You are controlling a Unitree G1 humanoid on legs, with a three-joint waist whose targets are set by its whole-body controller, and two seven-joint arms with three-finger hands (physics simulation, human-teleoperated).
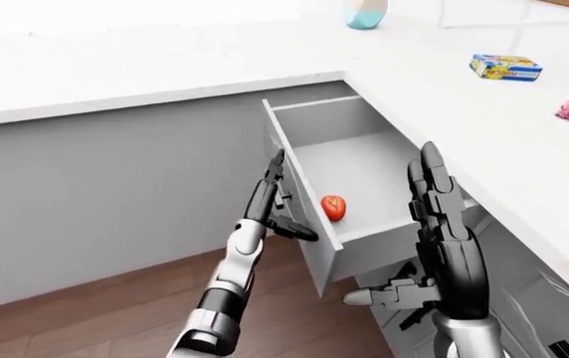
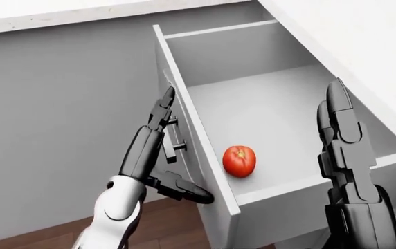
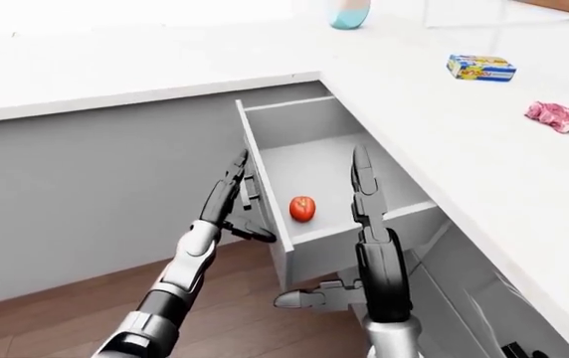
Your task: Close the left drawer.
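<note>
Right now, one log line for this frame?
drawer: open | tomato: inside | left hand: open, at handle | right hand: open, idle

1 drawer (image 2: 253, 104), 1 tomato (image 2: 240, 161), 2 hands, perhaps 3 countertop items.

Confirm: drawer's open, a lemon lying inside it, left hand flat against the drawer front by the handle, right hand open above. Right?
Not quite: the thing in the drawer is a red tomato, not a lemon, as the head view shows. The rest holds: the left hand lies with open fingers along the drawer front by the handle, and the right hand is open above.
</note>
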